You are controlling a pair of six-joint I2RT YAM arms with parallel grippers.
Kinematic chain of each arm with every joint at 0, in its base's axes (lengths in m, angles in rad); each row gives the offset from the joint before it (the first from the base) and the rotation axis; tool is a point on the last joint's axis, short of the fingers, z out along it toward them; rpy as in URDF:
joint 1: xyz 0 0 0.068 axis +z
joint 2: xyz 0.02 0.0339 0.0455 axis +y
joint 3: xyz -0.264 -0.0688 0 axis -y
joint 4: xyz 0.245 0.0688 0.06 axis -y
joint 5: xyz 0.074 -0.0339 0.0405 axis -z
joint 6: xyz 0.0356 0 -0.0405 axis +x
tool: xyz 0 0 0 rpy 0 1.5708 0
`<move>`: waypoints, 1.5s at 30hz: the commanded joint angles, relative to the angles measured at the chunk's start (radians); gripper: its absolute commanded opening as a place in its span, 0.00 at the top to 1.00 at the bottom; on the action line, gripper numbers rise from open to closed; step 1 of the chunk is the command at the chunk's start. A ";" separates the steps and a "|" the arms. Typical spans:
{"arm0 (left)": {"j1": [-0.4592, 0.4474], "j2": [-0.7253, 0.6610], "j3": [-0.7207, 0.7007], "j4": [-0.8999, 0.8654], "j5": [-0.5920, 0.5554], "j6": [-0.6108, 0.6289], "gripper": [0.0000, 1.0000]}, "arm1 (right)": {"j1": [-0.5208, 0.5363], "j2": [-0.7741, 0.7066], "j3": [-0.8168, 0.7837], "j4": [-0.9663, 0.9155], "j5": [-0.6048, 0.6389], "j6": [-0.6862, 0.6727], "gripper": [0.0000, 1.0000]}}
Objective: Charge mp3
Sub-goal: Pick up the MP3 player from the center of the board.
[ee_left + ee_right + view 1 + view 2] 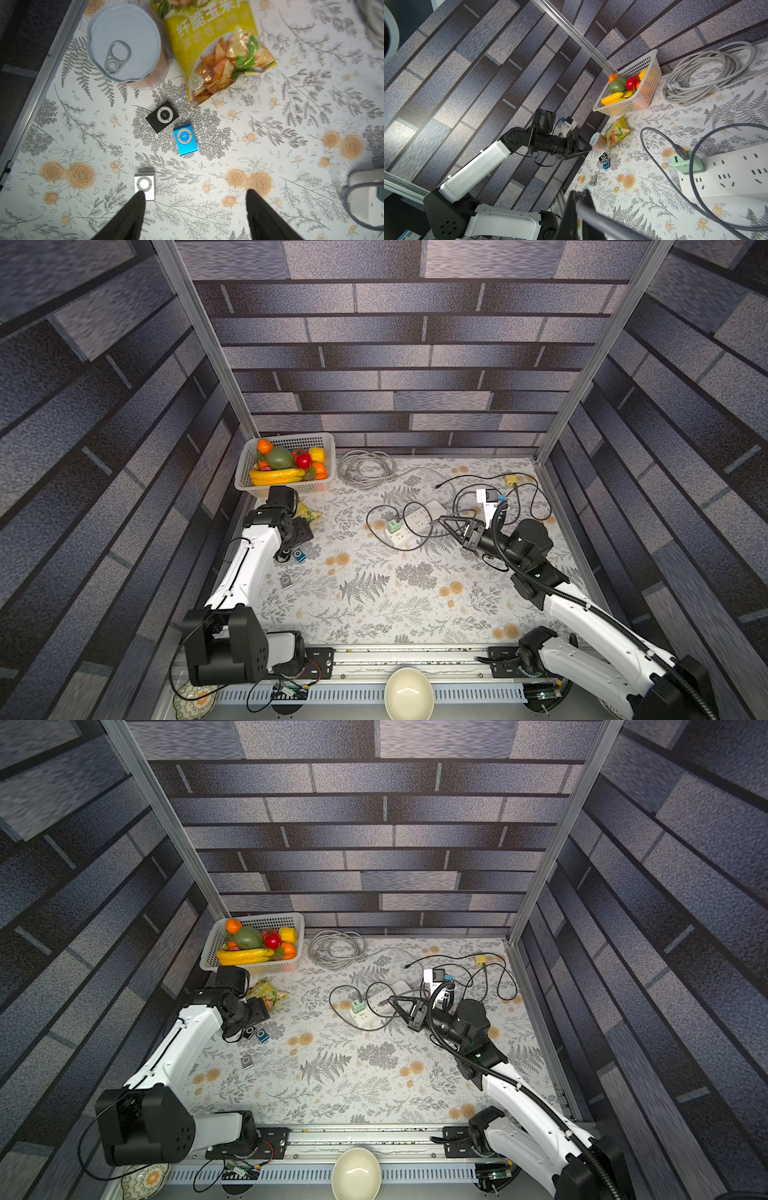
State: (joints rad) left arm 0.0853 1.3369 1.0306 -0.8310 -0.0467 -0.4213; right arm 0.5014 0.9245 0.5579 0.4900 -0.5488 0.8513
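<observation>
At the left, three small music players lie flat on the table point(291, 158): the black player point(162, 116), the blue player point(185, 138) just beside it, and the silver player point(144, 184) a little apart. Each looks light, stiff and smooth, so it may slip; I would pinch its two side edges. The left arm bends down over them. The left claw point(195, 192) has its jaws spread wide and holds nothing. At the right, the right claw point(579, 192) is clamped on the grey cable point(602, 220), near the power strip point(726, 172).

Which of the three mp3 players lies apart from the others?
The silver mp3 player: it lies alone, while the black mp3 player and the blue mp3 player sit close together, nearer the chip bag.
</observation>
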 commanded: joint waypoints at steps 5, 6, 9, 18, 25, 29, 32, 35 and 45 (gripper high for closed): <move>0.105 0.151 -0.027 0.091 0.156 -0.012 0.32 | -0.006 0.013 -0.021 0.063 -0.026 -0.023 1.00; 0.113 0.172 -0.020 0.100 0.163 -0.018 0.34 | -0.005 0.016 -0.025 0.068 -0.026 -0.023 1.00; 0.113 0.235 0.005 0.110 0.171 -0.024 0.36 | -0.006 0.029 -0.026 0.079 -0.033 -0.021 1.00; 0.130 0.333 0.040 0.127 0.167 -0.028 0.47 | -0.006 0.056 -0.029 0.096 -0.036 -0.020 1.00; 0.131 0.369 0.049 0.137 0.152 -0.027 0.49 | -0.005 0.075 -0.023 0.108 -0.041 -0.014 1.00; 0.133 0.395 0.052 0.141 0.155 -0.019 0.49 | -0.006 0.078 -0.032 0.108 -0.031 -0.009 1.00; 0.132 0.402 0.051 0.142 0.150 -0.014 0.49 | -0.006 0.079 -0.034 0.105 -0.031 -0.012 1.00; 0.130 0.407 0.049 0.146 0.151 -0.011 0.50 | -0.006 0.081 -0.029 0.099 -0.031 -0.016 1.00; 0.110 0.399 0.025 0.151 0.160 -0.008 0.52 | -0.006 0.076 -0.029 0.090 -0.026 -0.020 1.00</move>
State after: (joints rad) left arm 0.2073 1.7355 1.0634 -0.6647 0.1013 -0.4366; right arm 0.5014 1.0035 0.5388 0.5575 -0.5743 0.8513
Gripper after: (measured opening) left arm 0.477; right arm 0.060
